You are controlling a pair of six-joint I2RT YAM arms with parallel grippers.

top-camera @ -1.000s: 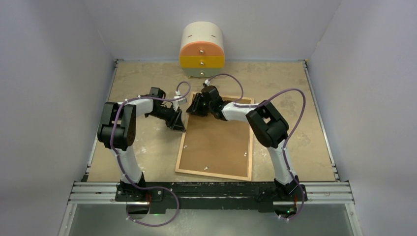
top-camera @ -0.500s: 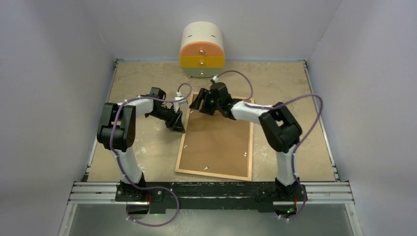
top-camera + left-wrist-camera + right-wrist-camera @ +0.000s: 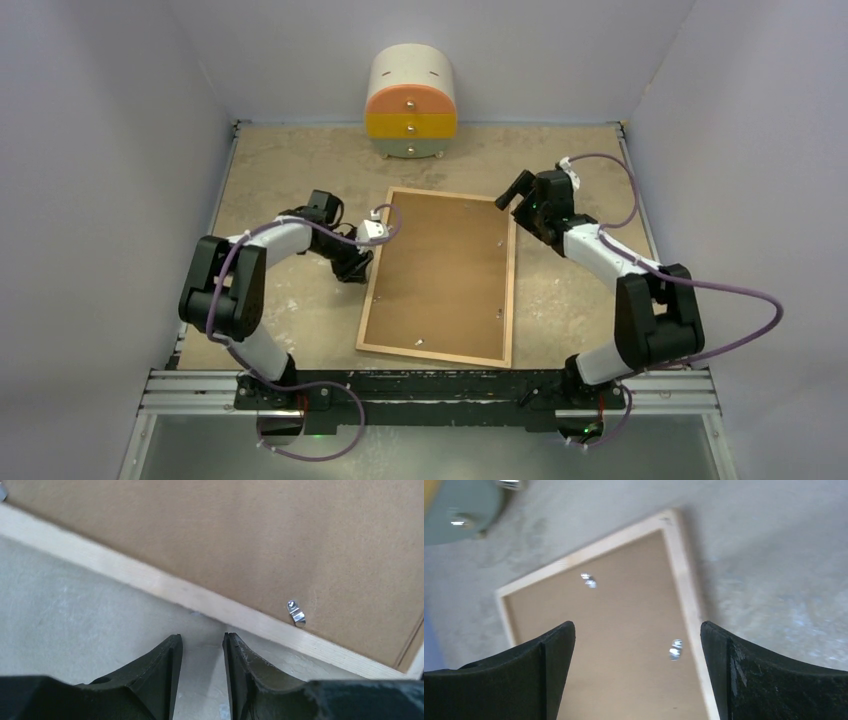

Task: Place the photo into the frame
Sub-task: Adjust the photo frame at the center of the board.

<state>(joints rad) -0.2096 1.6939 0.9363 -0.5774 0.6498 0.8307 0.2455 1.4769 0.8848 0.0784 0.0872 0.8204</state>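
1. The frame [image 3: 511, 300] lies back-up on the surface [image 3: 290, 170], filled by a brown backing board [image 3: 440, 275]. Its long axis runs near to far, with the far end leaning slightly right.
2. The photo shows in no view. Whether it already sits under the board cannot be told.
3. The left pincer [image 3: 202, 637] is low, just beside the frame's left border near its middle. The frame lies to its right. Its jaws stand a narrow gap apart, with nothing between them.
4. The right pincer [image 3: 638, 625] hangs above the far right corner, jaws spread wide and empty. The frame stretches away to its near left.
5. The left arm is the closer to the wood. A metal clip [image 3: 296, 614] on the board sits just past the border from its tips, so any clip work there probably falls to that arm.
6. A second ago the right pincer was over the far left corner, close to the left one and much narrower. It has swung across to the right and opened. The left pincer has widened a little and drawn slightly nearer.
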